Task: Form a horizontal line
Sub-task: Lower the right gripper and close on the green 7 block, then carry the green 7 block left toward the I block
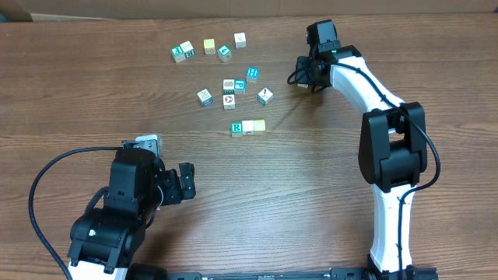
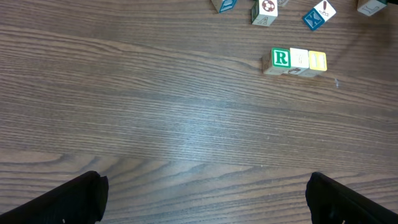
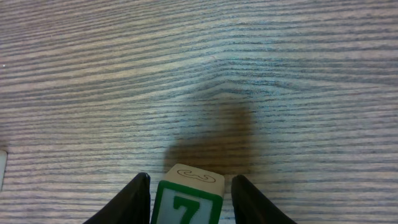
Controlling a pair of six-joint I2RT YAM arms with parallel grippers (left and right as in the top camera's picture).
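A row of three blocks (image 1: 247, 127) lies on the table: a green R, a white one and a yellow one, touching side by side. It also shows in the left wrist view (image 2: 295, 61). My right gripper (image 1: 309, 68) is toward the back of the table, just right of the middle, shut on a green 7 block (image 3: 186, 202) held above the wood, with its shadow below. My left gripper (image 1: 177, 183) is open and empty near the front left, well short of the row; its fingertips show at the bottom corners of the left wrist view (image 2: 205, 199).
Several loose blocks lie behind the row: a cluster (image 1: 233, 91) with a blue H block (image 1: 252, 74) and a block with an exclamation mark (image 1: 264, 96), and a far group (image 1: 204, 49). The table is brown wood (image 1: 311, 179).
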